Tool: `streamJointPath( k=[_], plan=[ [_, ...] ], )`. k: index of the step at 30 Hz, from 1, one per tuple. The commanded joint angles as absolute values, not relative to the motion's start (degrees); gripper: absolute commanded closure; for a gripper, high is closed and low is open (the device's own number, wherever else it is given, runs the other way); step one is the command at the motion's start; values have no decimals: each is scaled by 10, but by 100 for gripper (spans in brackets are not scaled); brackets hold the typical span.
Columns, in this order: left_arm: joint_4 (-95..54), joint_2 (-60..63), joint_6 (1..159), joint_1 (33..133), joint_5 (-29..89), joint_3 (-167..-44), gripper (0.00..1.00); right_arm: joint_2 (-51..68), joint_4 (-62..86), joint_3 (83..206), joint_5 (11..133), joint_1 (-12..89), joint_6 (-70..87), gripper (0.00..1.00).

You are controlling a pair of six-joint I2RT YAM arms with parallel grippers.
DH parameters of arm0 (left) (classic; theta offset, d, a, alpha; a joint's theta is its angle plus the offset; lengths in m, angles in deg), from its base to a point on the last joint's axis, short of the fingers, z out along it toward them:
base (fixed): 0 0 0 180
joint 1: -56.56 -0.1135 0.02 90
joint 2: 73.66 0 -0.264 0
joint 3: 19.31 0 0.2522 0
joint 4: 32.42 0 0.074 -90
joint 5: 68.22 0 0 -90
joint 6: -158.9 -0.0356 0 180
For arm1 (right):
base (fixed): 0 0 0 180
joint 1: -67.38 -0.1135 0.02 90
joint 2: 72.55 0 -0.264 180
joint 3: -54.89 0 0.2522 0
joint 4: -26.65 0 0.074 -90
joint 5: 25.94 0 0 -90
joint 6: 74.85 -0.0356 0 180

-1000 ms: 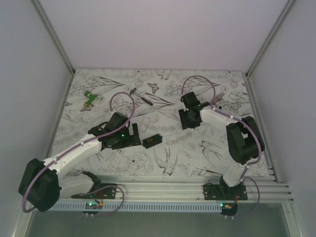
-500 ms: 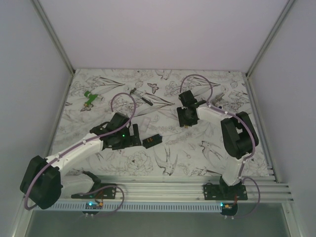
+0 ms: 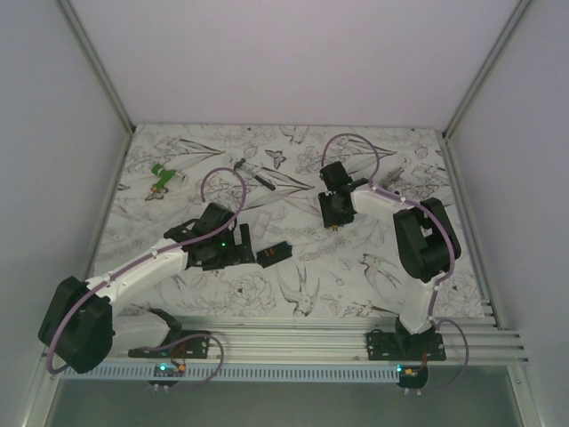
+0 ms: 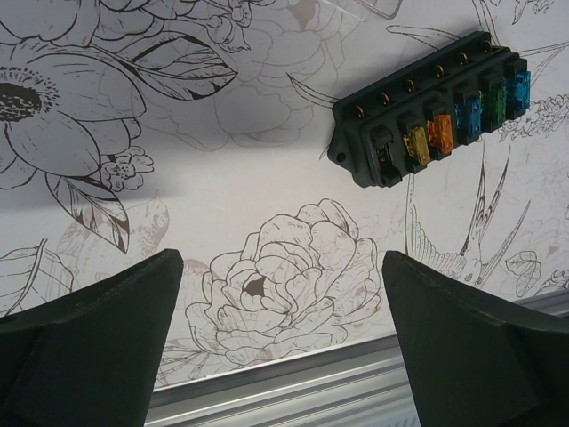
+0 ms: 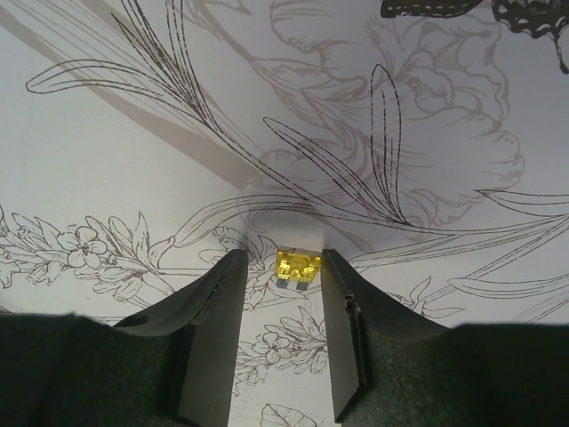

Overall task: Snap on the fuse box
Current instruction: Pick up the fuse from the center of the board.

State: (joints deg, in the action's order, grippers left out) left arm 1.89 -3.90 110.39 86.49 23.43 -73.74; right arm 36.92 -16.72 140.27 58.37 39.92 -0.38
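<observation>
The fuse box (image 3: 275, 253) is a small black block lying on the flower-printed table (image 3: 178, 285) between the two arms. In the left wrist view the fuse box (image 4: 436, 111) shows a row of yellow, orange, blue and green fuses. My left gripper (image 3: 241, 242) sits just left of it, low over the table, jaws wide open and empty (image 4: 280, 262). My right gripper (image 3: 332, 222) points down at the table further back. Its fingers stand either side of a small yellow fuse (image 5: 298, 267); the right finger is at the fuse and a gap shows on the left.
A green piece (image 3: 162, 178) lies at the back left and a thin dark tool (image 3: 253, 173) at the back middle. A clear plastic piece (image 4: 369, 7) lies beyond the fuse box. An aluminium rail (image 3: 293, 338) runs along the near edge, with walls on three sides.
The right arm has swung a little left and its jaws have narrowed around the yellow fuse. The left arm has barely crept forward, still open.
</observation>
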Motion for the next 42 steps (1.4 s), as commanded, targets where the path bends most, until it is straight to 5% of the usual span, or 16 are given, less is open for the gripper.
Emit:
streamJointPath(
  k=[1, 11, 24, 42],
  plan=[
    [21, -34, 1103, 860, 240, -747, 0, 380, -175, 1417, 570, 400, -10, 57],
    [-3, -43, 1126, 860, 273, -745, 0, 361, -172, 1398, 559, 400, -21, 71],
    [-113, -76, 1185, 919, 244, -726, 8, 232, -90, 1328, 629, 369, -92, 74],
    [-349, -45, 1133, 1048, 65, -735, 43, 56, 137, 1207, 717, 308, -319, 77]
  ],
)
